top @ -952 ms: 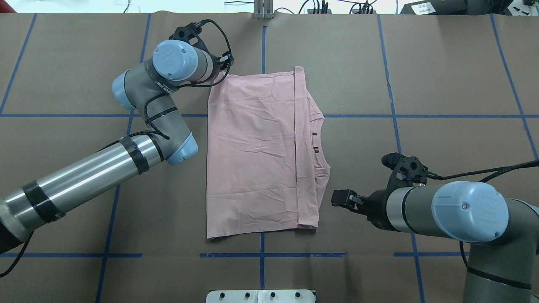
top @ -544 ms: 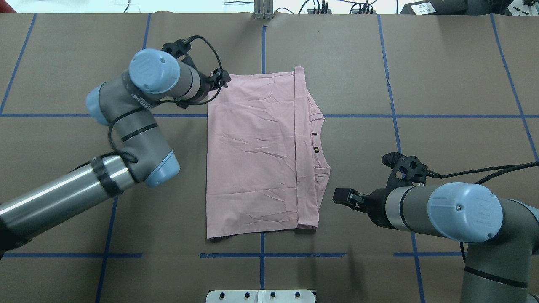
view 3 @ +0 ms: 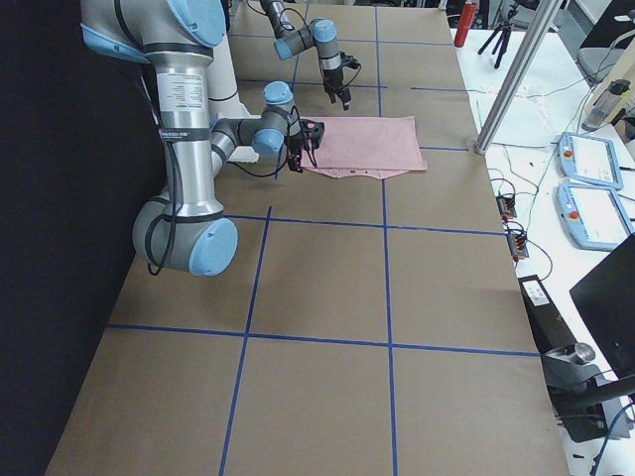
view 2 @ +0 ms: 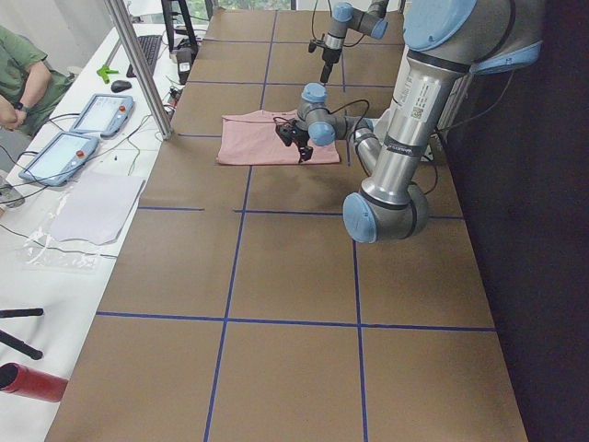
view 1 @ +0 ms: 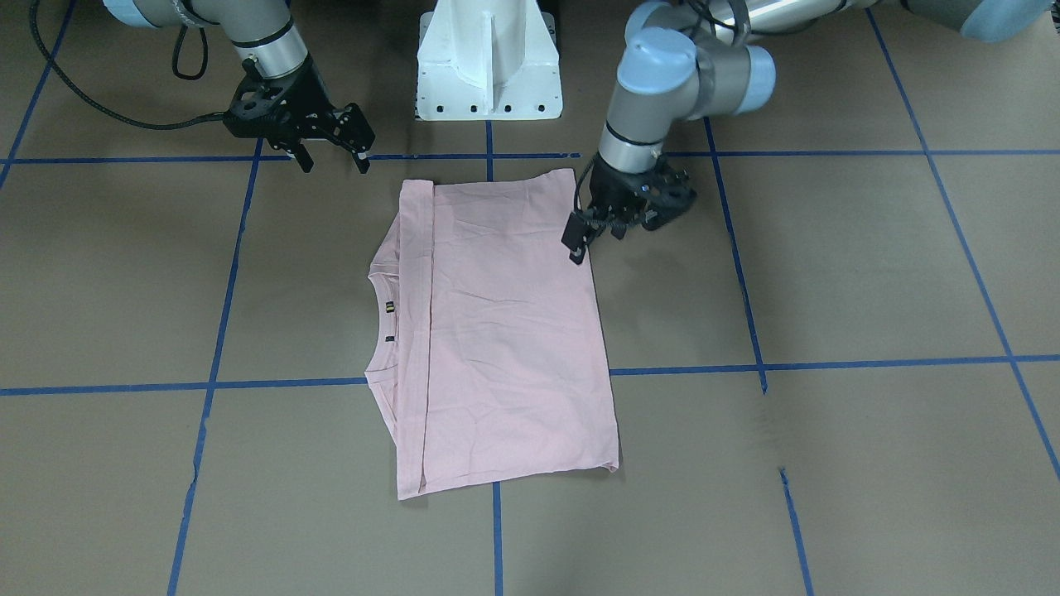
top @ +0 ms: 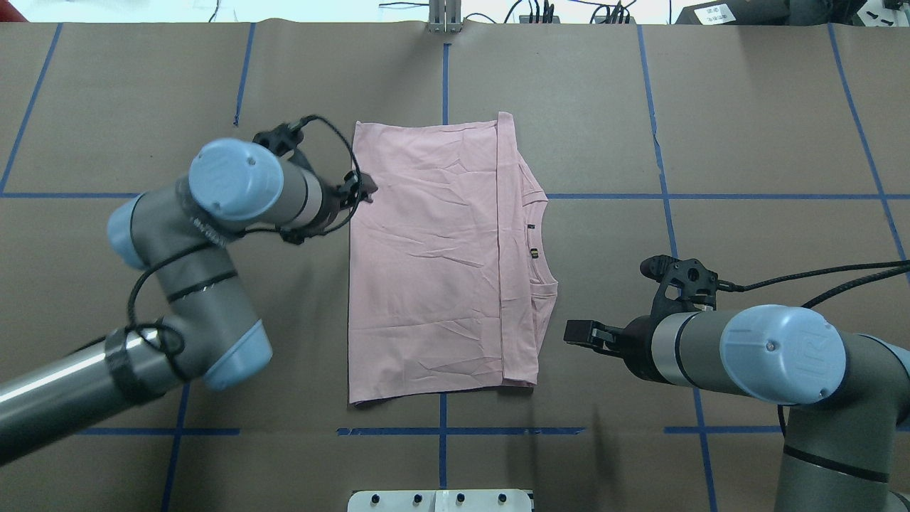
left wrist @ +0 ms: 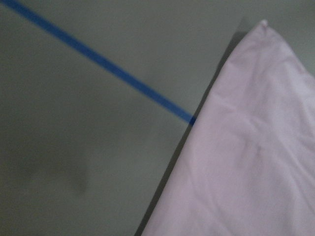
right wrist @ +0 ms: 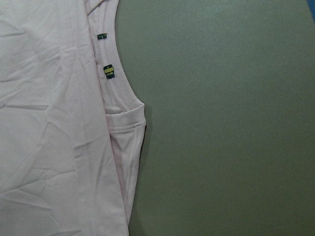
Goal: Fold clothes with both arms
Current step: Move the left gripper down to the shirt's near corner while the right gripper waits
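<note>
The pale pink T-shirt (top: 426, 256) lies folded into a flat rectangle on the brown table, plain side up. Its collar (top: 538, 242) and a folded sleeve show along the right edge. My left gripper (top: 361, 189) hovers at the shirt's left edge, a little nearer than the far left corner, and looks open (view 1: 590, 238) with nothing in it. Its wrist view shows the shirt's corner (left wrist: 256, 162) lying flat beside blue tape. My right gripper (view 1: 331, 156) stands open and empty, just right of the shirt's near right corner (top: 577, 333). Its wrist view shows the collar and sleeve (right wrist: 123, 128).
The white pedestal (view 1: 489, 66) stands at the table's near edge, on my side of the shirt. Blue tape lines (top: 661, 195) grid the brown table cover. A metal post (view 2: 138, 69), tablets (view 2: 101, 112) and a seated person are on a side table past the far edge.
My left arm has swung from the shirt's far left corner toward the robot along the left edge, and the corner now lies free. The right arm has barely moved.
</note>
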Available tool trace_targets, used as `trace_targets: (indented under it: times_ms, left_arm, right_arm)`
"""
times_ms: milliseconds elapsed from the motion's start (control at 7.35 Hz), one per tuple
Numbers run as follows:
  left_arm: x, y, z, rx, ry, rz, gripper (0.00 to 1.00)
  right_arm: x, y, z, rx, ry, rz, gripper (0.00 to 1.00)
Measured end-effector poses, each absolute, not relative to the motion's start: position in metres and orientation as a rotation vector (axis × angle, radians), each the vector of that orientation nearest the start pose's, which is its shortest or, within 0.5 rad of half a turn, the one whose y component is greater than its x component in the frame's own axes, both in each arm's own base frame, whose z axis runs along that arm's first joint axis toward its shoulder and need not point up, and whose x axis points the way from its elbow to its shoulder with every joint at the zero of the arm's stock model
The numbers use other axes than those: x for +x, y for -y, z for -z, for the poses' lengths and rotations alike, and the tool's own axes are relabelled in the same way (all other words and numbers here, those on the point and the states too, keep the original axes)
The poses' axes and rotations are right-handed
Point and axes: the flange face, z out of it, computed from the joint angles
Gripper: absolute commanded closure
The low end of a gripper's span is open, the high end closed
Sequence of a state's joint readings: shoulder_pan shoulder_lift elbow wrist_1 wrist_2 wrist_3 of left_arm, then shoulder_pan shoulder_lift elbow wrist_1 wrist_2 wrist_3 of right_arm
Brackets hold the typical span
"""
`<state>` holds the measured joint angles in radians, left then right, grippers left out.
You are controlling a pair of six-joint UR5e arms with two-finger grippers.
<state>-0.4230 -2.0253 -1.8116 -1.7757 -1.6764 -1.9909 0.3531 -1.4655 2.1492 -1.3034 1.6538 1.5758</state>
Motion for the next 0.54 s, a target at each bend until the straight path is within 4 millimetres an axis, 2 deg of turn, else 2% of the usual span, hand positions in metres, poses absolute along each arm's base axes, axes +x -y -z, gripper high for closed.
trace_targets:
  times_ms: [136,272,408,544]
  left_arm:
    - [0.539,0.329,-0.276,-0.149,-0.882,0.769,0.02]
    - [0.553,0.299,-0.277,-0.184,-0.858,0.792,0.03]
    - [0.562,0.28,-0.278,-0.205,-0.844,0.805,0.04]
    - [0.566,0.271,-0.279,-0.214,-0.837,0.81,0.05]
  right_arm:
    - [-0.415,0.286,-0.313,0.089,0.948,-0.288,0.0]
    - [-0.415,0.286,-0.313,0.09,0.946,-0.287,0.0]
    - [-0.415,0.287,-0.313,0.09,0.946,-0.288,0.0]
    - [-0.415,0.287,-0.313,0.09,0.946,-0.288,0.0]
